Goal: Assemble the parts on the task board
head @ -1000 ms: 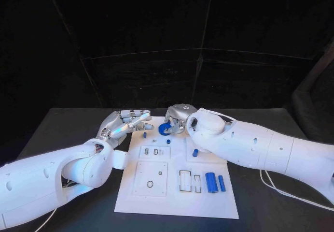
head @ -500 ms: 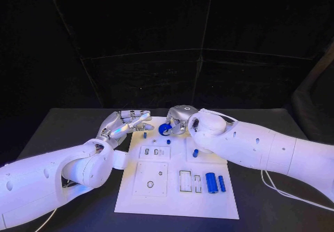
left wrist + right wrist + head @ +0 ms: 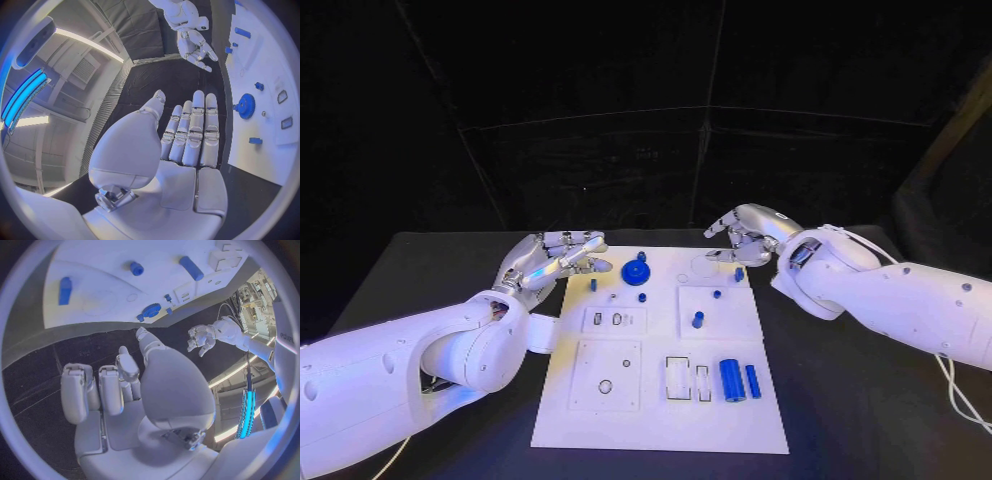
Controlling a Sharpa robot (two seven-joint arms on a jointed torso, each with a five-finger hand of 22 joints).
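Blue and toothed, lying flat near the far edge of the white task board (image 3: 661,430): the blue gear (image 3: 635,272), looking like a small cogwheel with a darker hub at its centre, apparently sitting over a post, though hard to confirm from here. Resting free, with nothing touching it.

Hovering just beside it, over the board's far left corner: the left robot hand (image 3: 557,258), released, fingers stretched out straight and side by side, grasping nothing. Hanging well apart on the other side, beyond the board's far right corner: the right robot hand (image 3: 744,236), also released, fingers loosely bent and palm bare.

Standing upright around the gear: small blue pegs (image 3: 643,296), scattered across the far half of the board. Lying side by side toward the near right: two blue cylinders (image 3: 730,379), one thick and one slim, next to rectangular slots (image 3: 679,377) waiting beside them. Spreading beneath it all: the black desk (image 3: 430,270).

Judging the gear as placed and the next part as pending. Probably worth checking the gear's seating first, pressing down gently and evenly on the hub rather than on the teeth. Then approaching a cylinder from straight above, pinching it across its width near the middle, keeping it parallel to its slot, and lowering slowly to avoid knocking the neighbouring pegs.
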